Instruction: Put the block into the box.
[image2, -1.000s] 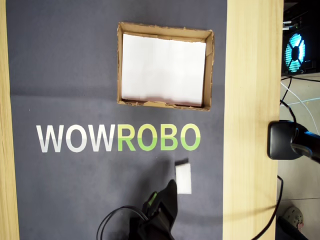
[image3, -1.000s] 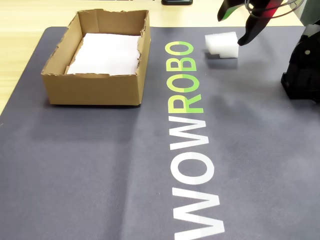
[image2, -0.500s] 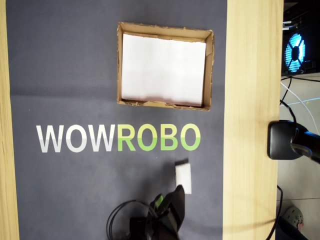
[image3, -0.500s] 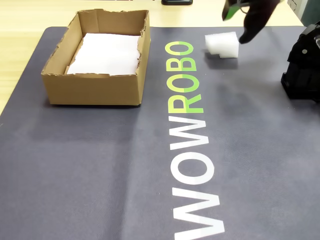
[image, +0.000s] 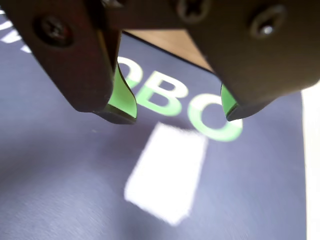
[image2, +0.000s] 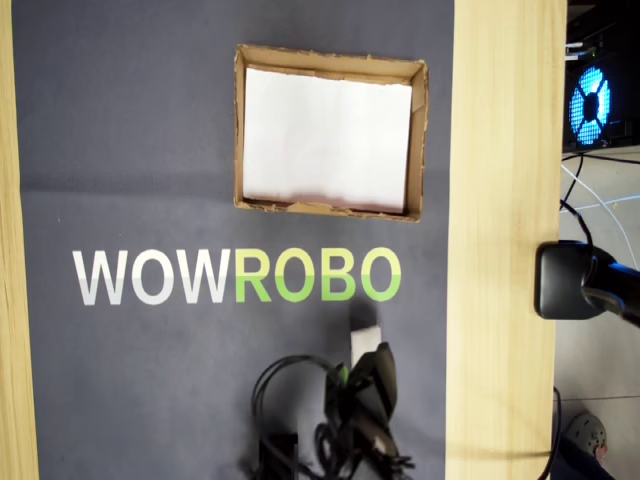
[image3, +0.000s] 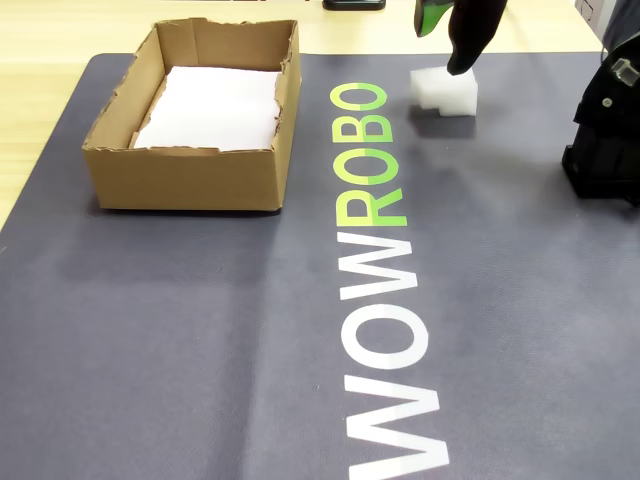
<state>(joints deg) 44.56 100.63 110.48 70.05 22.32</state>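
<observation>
The block (image: 167, 172), a small white foam chunk, lies on the grey mat just past the last "O" of the lettering; it also shows in the overhead view (image2: 365, 340) and the fixed view (image3: 443, 92). My gripper (image: 178, 116) is open, its green-padded jaws spread wider than the block and hovering just above it, not touching. The gripper shows in the overhead view (image2: 362, 368) and at the top of the fixed view (image3: 443, 45). The box (image2: 238, 130), a brown cardboard tray with a white sheet (image2: 325, 135) in its bottom, stands beyond the lettering (image3: 185, 180).
The grey mat (image2: 130, 150) bears "WOWROBO" lettering (image2: 235, 275) between block and box. The wooden table (image2: 505, 200) borders the mat. The arm's black base (image3: 605, 140) and cables (image2: 290, 400) sit near the block. A black camera (image2: 570, 280) stands off the table edge.
</observation>
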